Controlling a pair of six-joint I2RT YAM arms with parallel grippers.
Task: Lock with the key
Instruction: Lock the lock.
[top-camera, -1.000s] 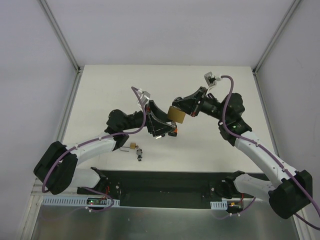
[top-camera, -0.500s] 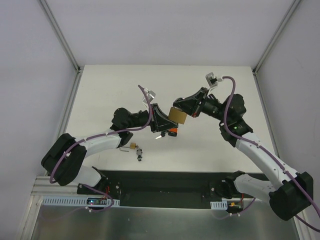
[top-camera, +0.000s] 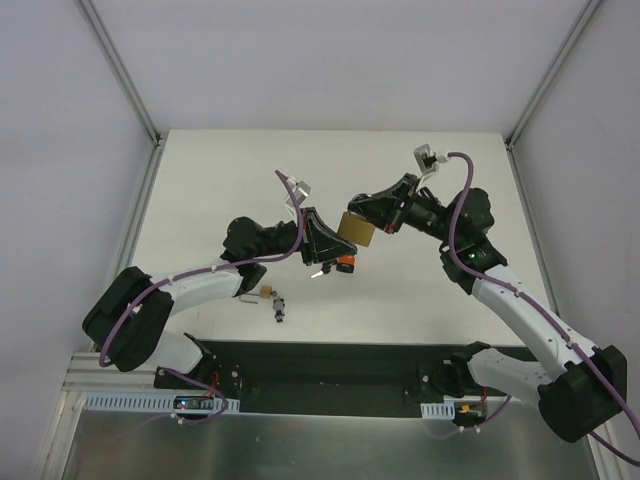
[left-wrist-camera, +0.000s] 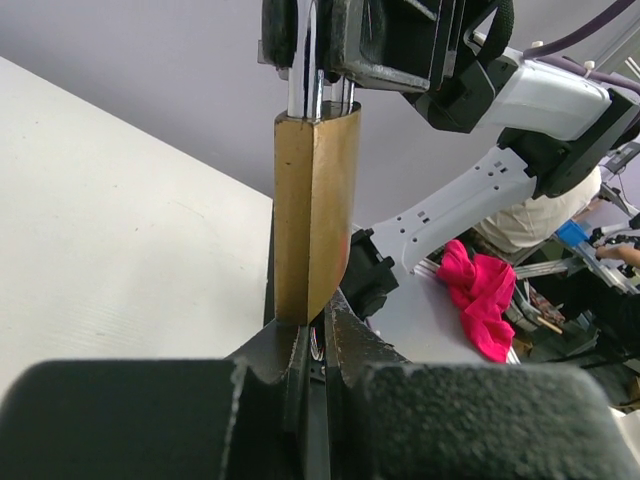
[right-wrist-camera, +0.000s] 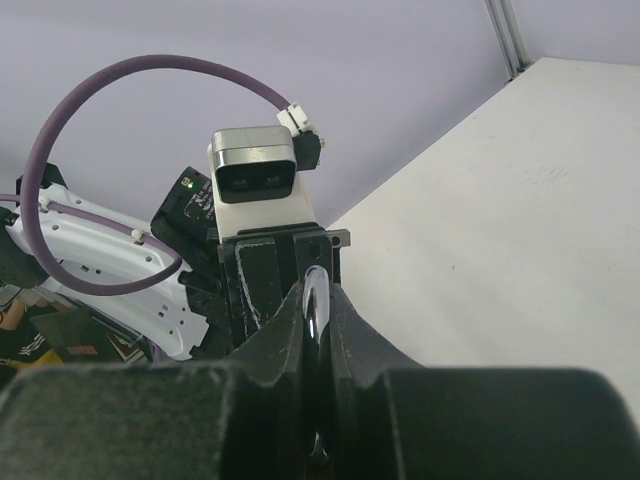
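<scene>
A brass padlock (top-camera: 355, 230) hangs in the air above the middle of the white table (top-camera: 200, 180). My right gripper (top-camera: 364, 218) is shut on its steel shackle (right-wrist-camera: 316, 285), which shows between the fingers in the right wrist view. In the left wrist view the lock body (left-wrist-camera: 315, 200) stands upright, its bottom edge resting right at my left gripper (left-wrist-camera: 314, 335). That gripper (top-camera: 336, 248) is shut just under the lock. A thin sliver of metal, the key (left-wrist-camera: 317, 347), shows between its fingers; most of the key is hidden.
A small brass lock with dark keys (top-camera: 271, 297) lies on the table near the left arm's forearm. A black strip (top-camera: 330, 365) runs along the near edge by the arm bases. A pink cloth (left-wrist-camera: 482, 295) lies off the table behind the right arm.
My left gripper shifted only slightly at the padlock's underside and closed from open to shut. The right gripper kept the padlock almost still.
</scene>
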